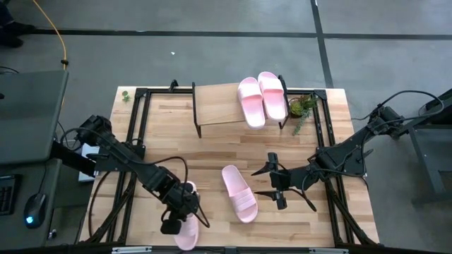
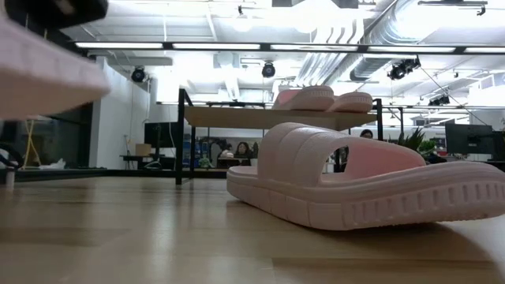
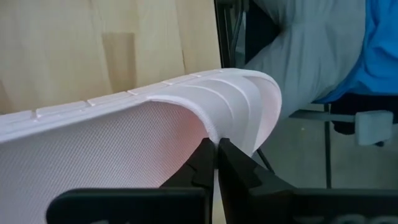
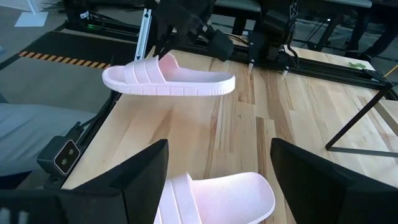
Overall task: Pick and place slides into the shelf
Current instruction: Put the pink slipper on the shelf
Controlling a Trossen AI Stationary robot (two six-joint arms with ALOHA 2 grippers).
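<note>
Four pale pink slides show. Two lie side by side [image 1: 261,99] on the right end of the shelf [image 1: 219,106], a light-wood board on black legs at the table's far side. A third slide [image 1: 239,192] lies sole-down on the table's middle, large in the low view [image 2: 355,185]. The fourth slide [image 4: 168,79] hangs in the air at the near edge, held by my left gripper [image 1: 185,212], which is shut on it. My right gripper [image 1: 272,183] is open, just right of the third slide [image 4: 217,196], and touches nothing. My left gripper pinches the fourth slide's strap band at its edge [image 3: 214,134] between the two fingers [image 3: 239,171]. It comes from above, pointing down. The slide is lifted clear of the table and sits about level, sole downward [image 4: 186,90].
A small green plant [image 1: 302,107] stands at the shelf's right end. Black frame rails [image 1: 134,141] run along the table's left and right sides. Bare wood lies between the shelf and the third slide. The shelf's left half [image 1: 212,102] holds nothing. People sit in the room beyond [image 2: 241,150].
</note>
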